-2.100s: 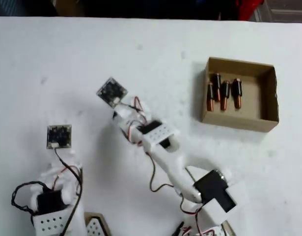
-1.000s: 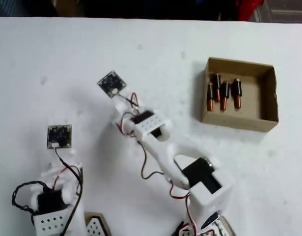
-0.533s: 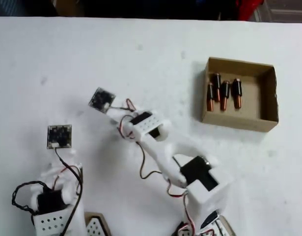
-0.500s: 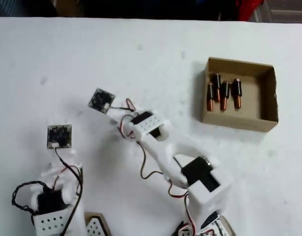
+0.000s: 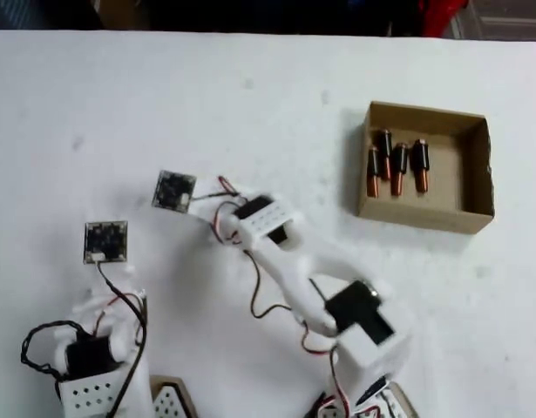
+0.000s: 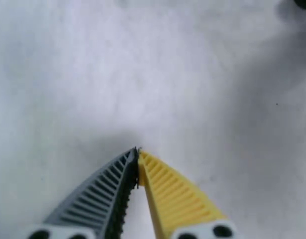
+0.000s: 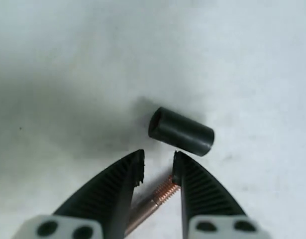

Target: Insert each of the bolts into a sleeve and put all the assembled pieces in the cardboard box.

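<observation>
1. Black plastic first: the sleeve (image 7: 181, 132) lies on its side on the white table (image 5: 250, 87), just beyond the tips of my right gripper (image 7: 157, 167).
2. That gripper's fingers stand a little apart. The copper bolt (image 7: 162, 193) sits in the gap between them, threaded end toward the sleeve and close against one finger. It stops short of the sleeve and is not inside it. I cannot tell whether it rests on the table or hangs from the finger.
3. My left gripper (image 6: 138, 152) has its grey and yellow fingers pressed together at the tips, just above bare table.
4. From the high view, the right arm (image 5: 294, 261) lies stretched toward the table's middle, and the left arm (image 5: 93, 366) sits folded at the near edge.
5. The cardboard box (image 5: 424, 218) stands well apart from both arms. Four assembled pieces (image 5: 396, 165) lie side by side in it.
</observation>
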Available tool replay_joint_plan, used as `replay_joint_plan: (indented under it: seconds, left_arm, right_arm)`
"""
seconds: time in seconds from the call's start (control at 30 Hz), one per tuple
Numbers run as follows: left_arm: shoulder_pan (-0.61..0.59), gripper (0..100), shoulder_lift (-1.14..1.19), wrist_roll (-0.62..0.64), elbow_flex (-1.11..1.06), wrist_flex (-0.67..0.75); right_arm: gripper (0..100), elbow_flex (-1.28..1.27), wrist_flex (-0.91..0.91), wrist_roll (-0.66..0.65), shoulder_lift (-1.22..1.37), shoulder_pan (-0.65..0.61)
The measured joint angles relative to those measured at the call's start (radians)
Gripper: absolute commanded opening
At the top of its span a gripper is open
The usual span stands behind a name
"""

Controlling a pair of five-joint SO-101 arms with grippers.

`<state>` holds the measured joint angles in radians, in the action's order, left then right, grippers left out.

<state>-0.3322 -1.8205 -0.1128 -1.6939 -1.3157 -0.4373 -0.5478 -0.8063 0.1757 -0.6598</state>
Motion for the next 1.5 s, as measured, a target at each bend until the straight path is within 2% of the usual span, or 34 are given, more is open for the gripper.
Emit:
replay_joint_plan:
  seconds: [0.17,0.23,0.43,1.0,1.23,1.5]
  left_arm:
    - [0.000,2,0.000,0.000,0.000,0.000]
    - [0.000,2,0.000,0.000,0.000,0.000]
    - [0.000,2,0.000,0.000,0.000,0.000]
    - [0.000,2,0.000,0.000,0.000,0.000]
    - [0.000,2,0.000,0.000,0.000,0.000]
    - [0.000,2,0.000,0.000,0.000,0.000]
  right_arm:
    - [18.7,0.000,-0.028,-0.005,-0.074,0.000]
    - [18.3,0.000,-0.028,-0.020,-0.077,0.000]
    - [17.6,0.002,-0.028,-0.176,-0.037,-0.002]
    - [17.2,0.123,-0.026,-0.316,0.146,-0.012]
    - [3.2,0.173,-0.017,-0.316,0.199,-0.015]
    - [2.7,0.180,-0.017,-0.316,0.203,-0.015]
